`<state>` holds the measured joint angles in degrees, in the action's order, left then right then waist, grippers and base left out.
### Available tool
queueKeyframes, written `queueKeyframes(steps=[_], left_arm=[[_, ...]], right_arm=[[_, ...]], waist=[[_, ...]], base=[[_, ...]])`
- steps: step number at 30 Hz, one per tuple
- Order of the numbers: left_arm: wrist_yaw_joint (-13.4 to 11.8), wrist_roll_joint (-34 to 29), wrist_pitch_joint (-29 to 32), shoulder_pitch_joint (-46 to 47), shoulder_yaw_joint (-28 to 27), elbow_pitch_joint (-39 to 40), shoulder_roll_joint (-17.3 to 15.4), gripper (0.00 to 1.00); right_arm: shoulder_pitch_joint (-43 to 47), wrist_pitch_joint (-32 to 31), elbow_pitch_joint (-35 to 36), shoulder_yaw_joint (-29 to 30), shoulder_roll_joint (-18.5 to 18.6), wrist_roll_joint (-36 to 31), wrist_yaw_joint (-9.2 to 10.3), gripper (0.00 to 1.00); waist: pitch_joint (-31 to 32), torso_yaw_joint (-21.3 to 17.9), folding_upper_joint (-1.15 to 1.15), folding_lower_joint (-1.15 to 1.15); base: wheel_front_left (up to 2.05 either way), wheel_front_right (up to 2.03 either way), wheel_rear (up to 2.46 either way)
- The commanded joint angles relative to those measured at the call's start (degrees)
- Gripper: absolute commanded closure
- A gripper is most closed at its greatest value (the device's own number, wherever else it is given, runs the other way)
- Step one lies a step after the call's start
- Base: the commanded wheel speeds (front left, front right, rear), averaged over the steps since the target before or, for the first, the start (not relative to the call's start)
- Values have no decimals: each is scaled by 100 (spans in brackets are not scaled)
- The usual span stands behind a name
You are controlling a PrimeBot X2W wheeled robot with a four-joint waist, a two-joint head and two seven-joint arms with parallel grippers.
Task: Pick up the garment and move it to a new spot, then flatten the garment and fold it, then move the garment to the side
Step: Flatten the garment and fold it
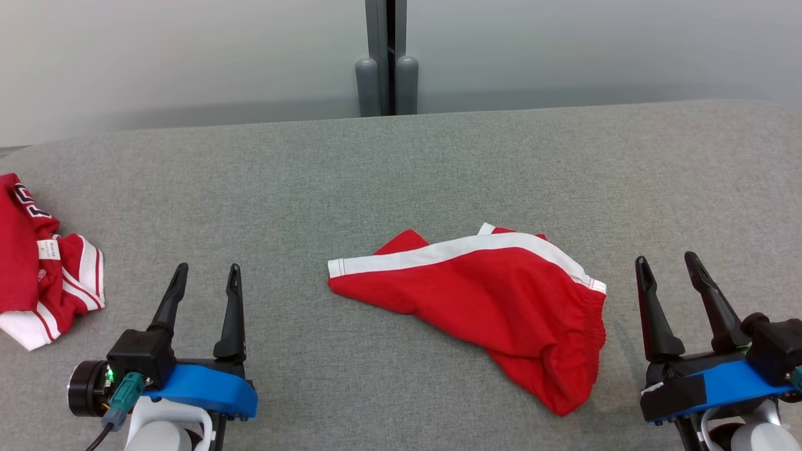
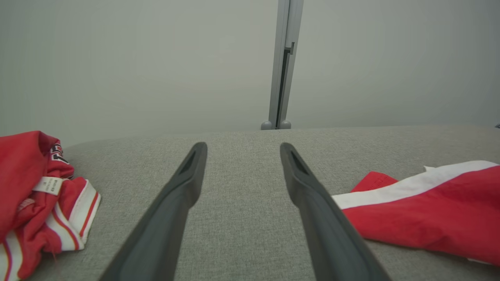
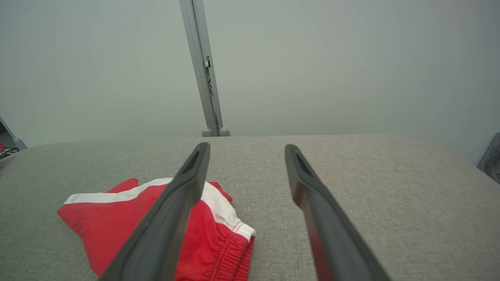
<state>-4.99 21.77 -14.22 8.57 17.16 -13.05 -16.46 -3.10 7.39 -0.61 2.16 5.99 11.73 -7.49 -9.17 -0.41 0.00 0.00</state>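
Observation:
The garment (image 1: 495, 300) is a pair of red shorts with a white side stripe, lying crumpled and roughly folded over in the middle of the grey table (image 1: 401, 163). Its elastic waistband faces right. My left gripper (image 1: 207, 275) stands open at the lower left, well to the left of the shorts, with nothing between its fingers. My right gripper (image 1: 665, 263) stands open at the lower right, just past the waistband, apart from the cloth. The shorts (image 2: 429, 210) lie right of the left gripper (image 2: 240, 150). In the right wrist view the shorts (image 3: 117, 218) lie left of the open gripper (image 3: 246, 152).
A second red and white garment (image 1: 37, 263) with a label lies bunched at the table's left edge, also seen as a red heap (image 2: 35, 195). A grey post (image 1: 385, 56) stands behind the far edge. Bare grey cloth stretches across the back and right (image 3: 371, 187).

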Motion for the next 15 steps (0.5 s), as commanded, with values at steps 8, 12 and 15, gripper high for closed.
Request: queueKeyframes(steps=[8, 12, 15], left_arm=[[111, 28, 365, 138, 194, 68, -56, 0], [311, 89, 758, 416, 414, -12, 8, 0], [482, 136, 1146, 775, 576, -187, 64, 0]], right_arm=[[-150, -23, 38, -91, 74, 36, 0, 0], [-225, -32, 34, -156, 98, 42, 0, 0], [-293, -18, -1, -215, 91, 53, 0, 0]], waist=[[-170, -17, 0, 0], [-352, -68, 0, 0], [-486, -127, 0, 0]], base=[[0, 0, 0], [0, 0, 0], [0, 0, 0]])
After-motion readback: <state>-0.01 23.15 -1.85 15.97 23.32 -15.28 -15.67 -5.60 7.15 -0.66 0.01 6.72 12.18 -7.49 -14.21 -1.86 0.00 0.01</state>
